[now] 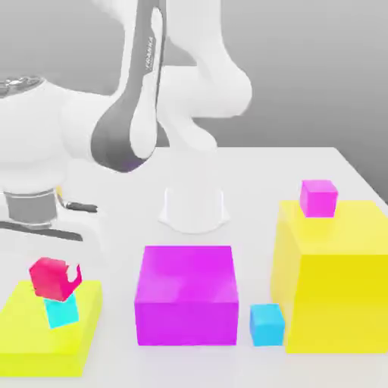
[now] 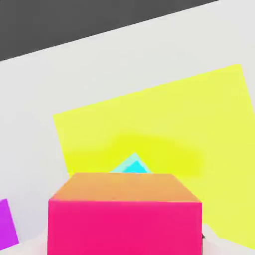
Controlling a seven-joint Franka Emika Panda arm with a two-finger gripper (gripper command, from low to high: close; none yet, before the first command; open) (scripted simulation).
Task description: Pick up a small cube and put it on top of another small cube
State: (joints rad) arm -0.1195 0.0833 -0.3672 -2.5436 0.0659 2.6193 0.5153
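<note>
The small red cube (image 1: pixel 53 277) rests on the small turquoise cube (image 1: pixel 61 311), looking slightly turned against it. Both stand on a low yellow slab (image 1: pixel 30 341) at the exterior view's left front. My gripper (image 1: pixel 54 264) hangs straight down from the white hand, right at the red cube. In the hand view the red cube (image 2: pixel 124 219) is very close. A corner of the turquoise cube (image 2: pixel 132 165) peeks out past it, with the yellow slab (image 2: pixel 199 124) beneath.
A big magenta block (image 1: pixel 186 295) stands in the middle front, with a sky-blue small cube (image 1: pixel 267 324) beside it. At the right, a big yellow block (image 1: pixel 333 295) carries a small magenta-pink cube (image 1: pixel 318 197). The arm's white base (image 1: pixel 193 204) rises behind.
</note>
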